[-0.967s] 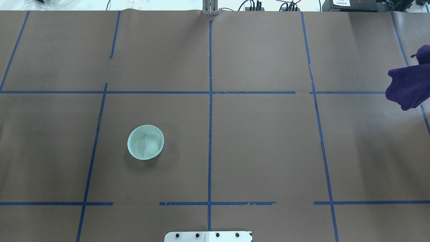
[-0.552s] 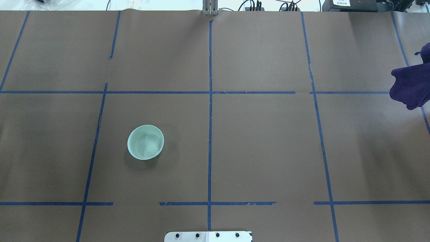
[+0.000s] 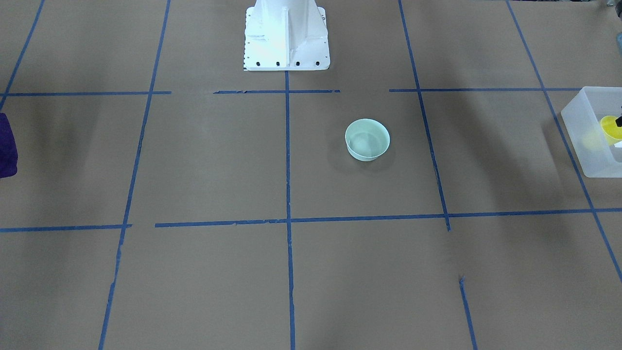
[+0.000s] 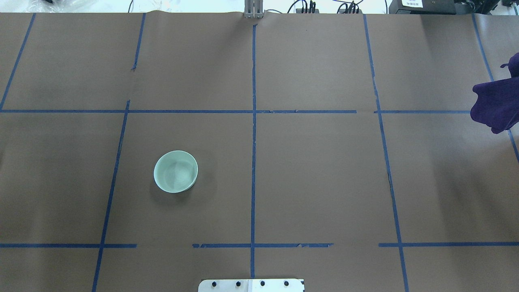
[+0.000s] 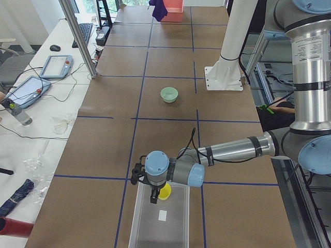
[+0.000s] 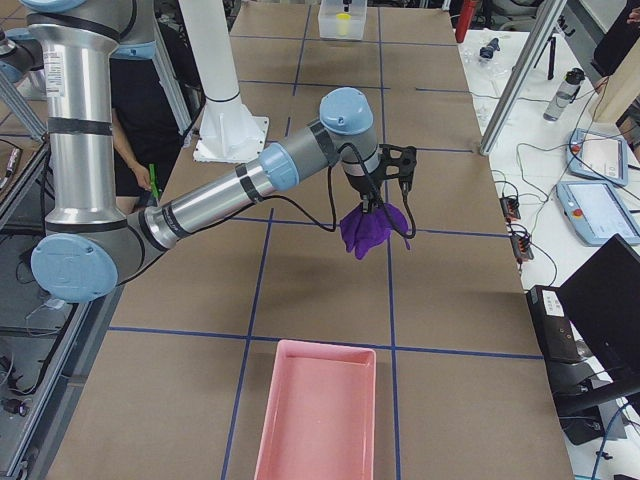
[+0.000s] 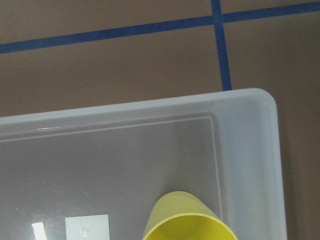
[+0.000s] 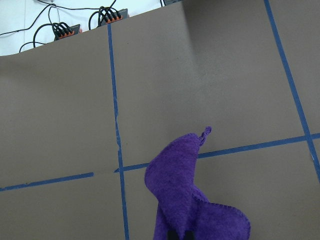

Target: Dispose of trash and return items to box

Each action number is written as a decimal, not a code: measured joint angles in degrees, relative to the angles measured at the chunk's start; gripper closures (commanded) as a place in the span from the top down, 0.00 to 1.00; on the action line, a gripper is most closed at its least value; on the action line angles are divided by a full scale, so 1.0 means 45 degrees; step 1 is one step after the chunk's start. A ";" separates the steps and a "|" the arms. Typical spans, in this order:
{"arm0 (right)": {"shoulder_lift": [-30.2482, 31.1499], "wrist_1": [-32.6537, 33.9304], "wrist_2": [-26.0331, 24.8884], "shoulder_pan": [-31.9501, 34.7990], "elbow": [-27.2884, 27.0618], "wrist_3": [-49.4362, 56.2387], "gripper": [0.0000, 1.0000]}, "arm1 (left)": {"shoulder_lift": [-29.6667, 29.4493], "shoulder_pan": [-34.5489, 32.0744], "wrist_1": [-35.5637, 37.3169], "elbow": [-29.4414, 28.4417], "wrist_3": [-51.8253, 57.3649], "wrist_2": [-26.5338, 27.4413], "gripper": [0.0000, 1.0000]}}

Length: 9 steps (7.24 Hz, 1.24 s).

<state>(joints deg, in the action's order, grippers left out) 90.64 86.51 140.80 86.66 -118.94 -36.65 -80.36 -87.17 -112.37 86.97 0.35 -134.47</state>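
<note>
We note: left arm stretched low, left fingers (image 5: 153,198) pointing down over cup (image 5: 164,193) inside box (image 5: 176,232), grip we cannot tell; right arm extended, right fingers (image 6: 371,206) clamped on purple cloth (image 6: 368,230) hanging above surface (image 6: 300,280).

The overhead camera looks forward and down from behind the robot base (image 4: 251,285), and the front-facing one looks steeply back at it from the far side; both show the pale green bowl (image 4: 175,171). The side cameras look along the table (image 5: 165,62) from opposite ends. The wrist cameras sit close, the left above the box (image 7: 272,150) and yellow cup (image 7: 185,222), the right above the purple cloth (image 8: 180,190).
</note>
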 measured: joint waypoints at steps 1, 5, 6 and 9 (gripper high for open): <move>0.0081 0.0008 -0.0003 0.0052 0.0023 0.0295 0.00 | 0.0114 -0.0404 0.0808 0.1218 0.0021 0.0635 1.00; 0.0866 0.0031 -0.0258 0.1155 0.0687 0.3353 0.00 | -0.0319 -0.1356 0.4010 0.6243 -0.0652 0.1870 1.00; 0.0996 0.0085 -0.0561 0.1722 0.1220 0.4832 0.00 | -0.0722 -0.1187 0.4087 0.6659 -0.1291 0.1745 1.00; 0.1030 0.0922 -0.1762 0.4034 0.3042 1.0148 0.00 | -0.1851 0.1065 0.3564 0.7012 -0.5011 0.1203 1.00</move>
<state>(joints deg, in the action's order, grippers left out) 95.27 90.66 132.87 104.81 -105.26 9.02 -88.69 -82.38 -96.33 118.53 -22.20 -129.05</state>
